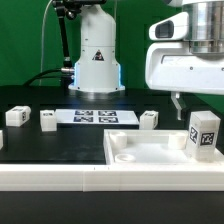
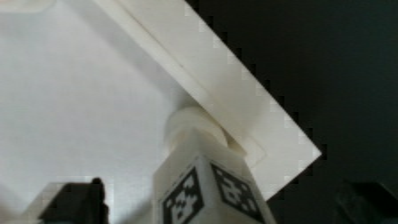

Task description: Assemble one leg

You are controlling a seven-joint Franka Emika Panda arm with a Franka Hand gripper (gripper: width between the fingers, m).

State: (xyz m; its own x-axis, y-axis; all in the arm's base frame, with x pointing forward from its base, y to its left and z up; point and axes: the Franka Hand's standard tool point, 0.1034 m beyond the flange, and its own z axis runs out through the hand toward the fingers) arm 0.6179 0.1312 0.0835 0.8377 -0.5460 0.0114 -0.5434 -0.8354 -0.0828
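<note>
The gripper (image 2: 217, 202) is hanging over a corner of the tabletop (image 1: 150, 150) with its jaws spread wide. In the wrist view the two dark fingertips (image 2: 75, 200) are standing well apart, one on either side of the leg (image 1: 203, 135) and touching neither side, so the tool is released and carrying nothing. The leg is standing upright at that corner, close to the tabletop's two meeting edges and toward the exterior view's right. Its tagged faces are pointing outward, and its lower end appears to be sitting in a round raised socket of the tabletop. How deeply it is seated cannot be told. Three loose legs (image 1: 47, 121) are lying on the black table (image 1: 60, 145) beyond the tabletop's far edge, flanking the marker board (image 1: 92, 116). The leg is judged to be light, rigid and hard-surfaced, not fragile, and probably somewhat slippery on its smooth white faces. The sensible hold is across two opposite flat sides of the upper block, square to the faces and clear of the socket, so that any pressing or turning is not making it twist out of the pads.
</note>
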